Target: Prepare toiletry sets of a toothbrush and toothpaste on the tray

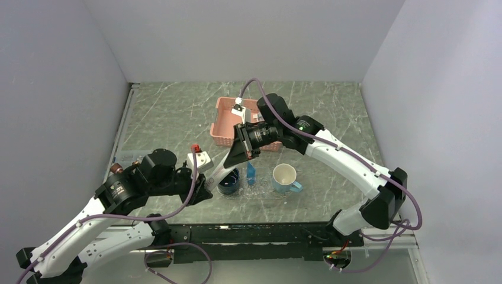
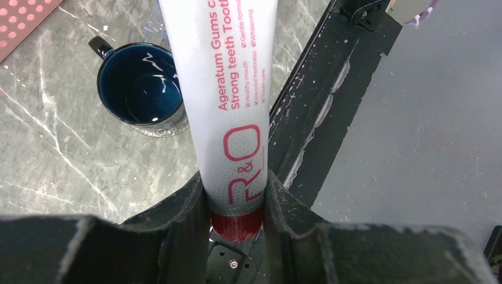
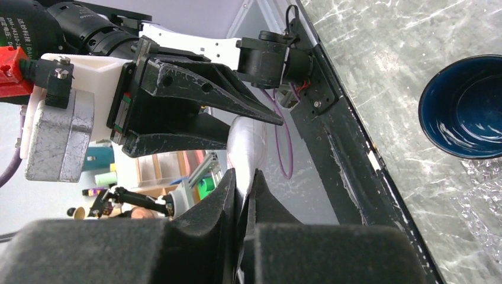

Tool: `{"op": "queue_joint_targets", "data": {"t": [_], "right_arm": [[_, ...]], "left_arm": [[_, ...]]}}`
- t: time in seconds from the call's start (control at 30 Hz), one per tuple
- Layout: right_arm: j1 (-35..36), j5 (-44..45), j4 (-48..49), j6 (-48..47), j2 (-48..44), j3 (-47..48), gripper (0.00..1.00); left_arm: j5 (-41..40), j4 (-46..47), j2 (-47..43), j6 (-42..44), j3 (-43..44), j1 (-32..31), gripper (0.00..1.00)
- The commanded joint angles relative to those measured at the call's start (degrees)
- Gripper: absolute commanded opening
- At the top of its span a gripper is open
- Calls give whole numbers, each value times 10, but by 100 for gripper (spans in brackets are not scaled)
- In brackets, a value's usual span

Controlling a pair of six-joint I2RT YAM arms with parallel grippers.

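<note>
The left claw (image 2: 235, 180) is clenched on a white toothpaste tube (image 2: 222, 77). Its two fingers press the sides of the tube just above the red cap, so the cap sits down inside the claw and the printed body, with red "R&O" lettering, runs straight out past the fingertips. The tube is held in the air, off the green marbled worktop (image 1: 171, 112).

At the far, flat end of the same tube, the right claw (image 3: 244, 173) reaches in from the opposite side. Its fingers are pinched almost together, with the thin white end caught between them. The tube thus spans from one claw to the other, and the two claws face each other tip to tip.

Just right of the tube stands a dark blue mug (image 1: 229, 181) on the clear tray (image 1: 260, 194). Next on the tray is a small blue tube (image 1: 251, 173), standing upright, and then a white-lined pale blue mug (image 1: 285, 177). A pink slatted basket (image 1: 228, 118) sits farther back on the worktop, behind the right claw.
</note>
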Motion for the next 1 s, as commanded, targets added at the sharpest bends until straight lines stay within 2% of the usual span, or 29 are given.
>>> {"op": "queue_joint_targets", "data": {"t": [0.0,0.03,0.13,0.23,0.37,0.97], "right_arm": [[2,-17,19,1,-37,-8,11],[3,-15,20,2,-41,-10,20],[2,-9,12,-2,-49,-7,36],[0,-2,-2,-9,-53,0,43],[-6,3,-14,-14,-57,3,43],[-19,1,-2,-2,-36,6,32]], "left_arm": [[-4,26,-1,5,22,-1,0],[-3,26,0,5,21,0,0],[-2,26,0,5,21,-1,0],[-1,25,1,5,22,-1,0],[0,23,2,5,25,-1,0],[24,26,-7,2,16,-1,0]]}}
